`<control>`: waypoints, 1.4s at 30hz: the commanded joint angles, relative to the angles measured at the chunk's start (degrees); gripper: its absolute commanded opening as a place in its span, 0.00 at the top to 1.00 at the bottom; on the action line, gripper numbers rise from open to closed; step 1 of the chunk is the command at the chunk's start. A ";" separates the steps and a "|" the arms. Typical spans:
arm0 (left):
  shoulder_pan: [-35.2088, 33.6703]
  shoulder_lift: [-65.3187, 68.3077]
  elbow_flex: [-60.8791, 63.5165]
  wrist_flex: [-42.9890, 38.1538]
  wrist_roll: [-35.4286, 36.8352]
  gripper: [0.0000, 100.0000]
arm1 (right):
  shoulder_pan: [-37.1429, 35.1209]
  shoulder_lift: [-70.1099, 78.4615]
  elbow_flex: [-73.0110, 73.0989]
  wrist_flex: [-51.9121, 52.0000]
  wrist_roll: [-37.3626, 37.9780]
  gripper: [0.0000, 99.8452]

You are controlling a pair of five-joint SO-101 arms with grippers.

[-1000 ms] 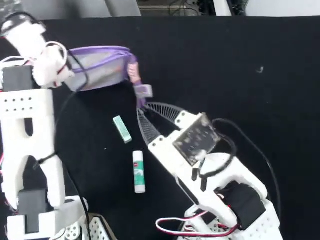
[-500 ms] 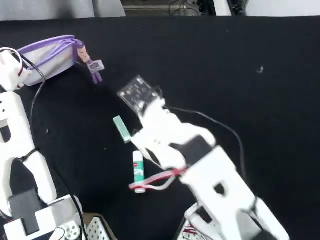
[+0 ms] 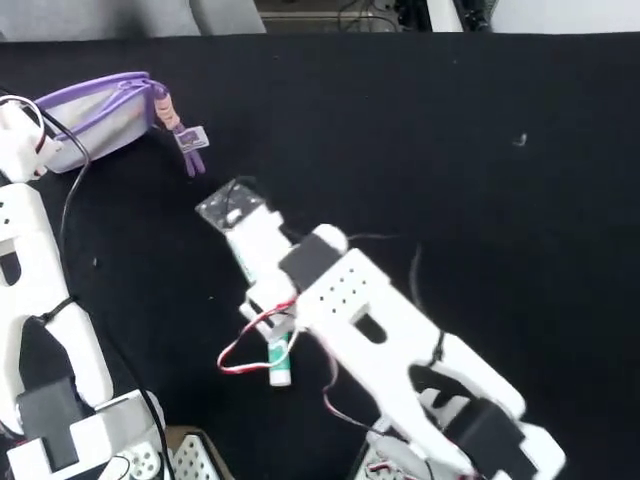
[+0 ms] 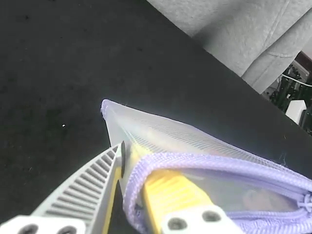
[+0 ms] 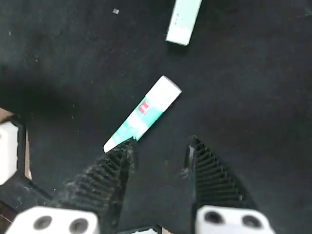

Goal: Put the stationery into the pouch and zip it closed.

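From above, the translucent mesh pouch with purple zip (image 3: 95, 112) now sits at the far left corner of the desk (image 3: 480, 150), drawn there by the left arm (image 3: 30, 250). The right arm (image 3: 340, 300) has swung away from the zip end and hangs over the white-and-green glue stick (image 3: 279, 362).

At the left wrist, the left tool (image 4: 131, 168) is clenched on the pouch rim, with one finger inside the mouth.

At the right wrist, the right tool (image 5: 161, 144) is spread and empty. The glue stick lies just beside one finger, and the pale green eraser (image 5: 184, 22) lies farther ahead. Both items are still outside the pouch, so picking up the glue stick looks like the next step.

Black table (image 3: 520, 250), grey fabric (image 4: 243, 29) behind
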 commanded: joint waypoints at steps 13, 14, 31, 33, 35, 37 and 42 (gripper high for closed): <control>-0.40 -2.02 0.75 -1.85 0.70 0.97 | -0.62 14.90 -2.15 -13.27 -14.77 0.84; -0.31 -2.02 0.75 -1.85 0.70 0.97 | -0.62 15.16 -2.15 -13.27 -14.77 0.84; -0.31 -2.02 0.75 -1.67 0.70 0.97 | 2.90 26.15 -5.93 -14.07 -15.03 0.84; -0.31 -2.02 0.75 -1.76 0.70 0.97 | 2.81 27.91 -6.81 -14.24 -15.03 0.84; -0.22 -1.93 0.75 -1.76 0.70 0.97 | 2.81 30.11 -8.22 -13.98 -15.03 0.84; -0.22 -1.93 0.75 -1.67 0.70 0.97 | 2.81 32.48 -9.63 -13.98 -15.03 0.84; -0.22 -1.93 0.84 -1.49 0.70 0.97 | 3.08 36.79 -14.46 -9.49 -15.03 0.88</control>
